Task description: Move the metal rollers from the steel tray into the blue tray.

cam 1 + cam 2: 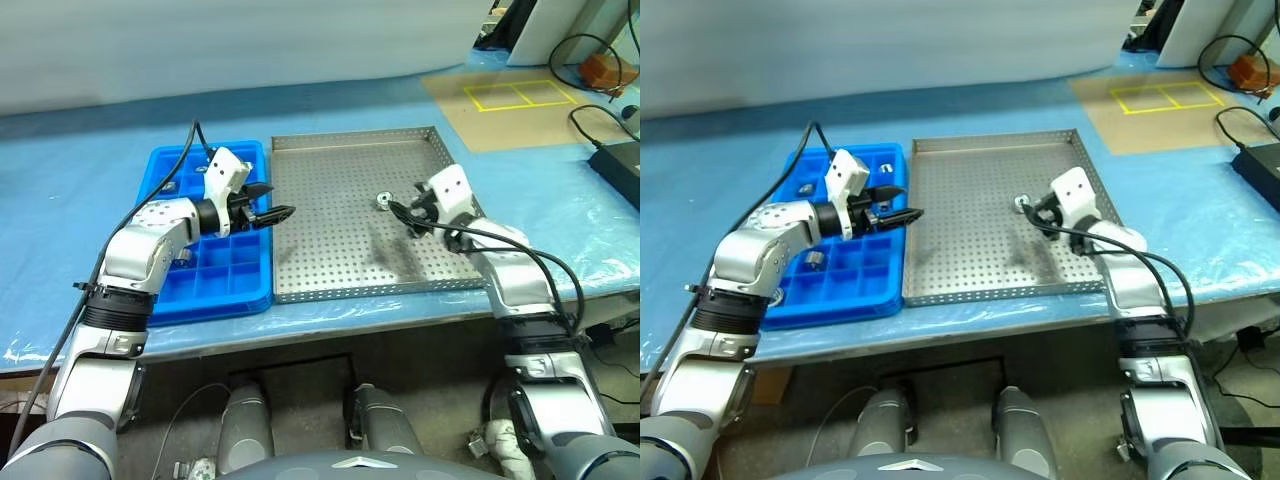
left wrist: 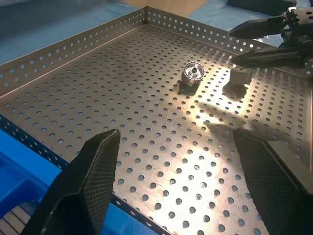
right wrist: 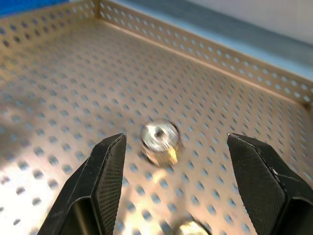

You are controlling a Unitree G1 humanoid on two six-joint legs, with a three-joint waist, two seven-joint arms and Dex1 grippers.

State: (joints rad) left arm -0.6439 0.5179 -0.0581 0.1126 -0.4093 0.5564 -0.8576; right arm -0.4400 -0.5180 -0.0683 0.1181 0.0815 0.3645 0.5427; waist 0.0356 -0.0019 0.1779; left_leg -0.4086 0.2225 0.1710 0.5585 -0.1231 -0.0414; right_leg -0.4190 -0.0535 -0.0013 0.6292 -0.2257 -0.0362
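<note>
My left arm reaches forward over the blue tray (image 1: 215, 285), forearm bent inward, left tool (image 1: 272, 214) pointing roughly level and to my right, tips just past the seam between trays onto the steel tray (image 1: 340, 255). Its fingers are spread wide, nothing between them. My right arm stretches forward along the steel tray's right rim, right tool (image 1: 404, 213) aimed inward and slightly down, fingers parted about halfway, empty. One metal roller (image 3: 159, 143) sits on the perforated floor just ahead of the right tool, in line with the gap between its fingers, not touched. A second roller (image 3: 188, 228) lies right under that tool, closer in. Further left, a few rollers (image 1: 815, 261) already rest in blue tray compartments beneath my left forearm. Both trays sit on the blue-covered tabletop (image 1: 80, 170).
</note>
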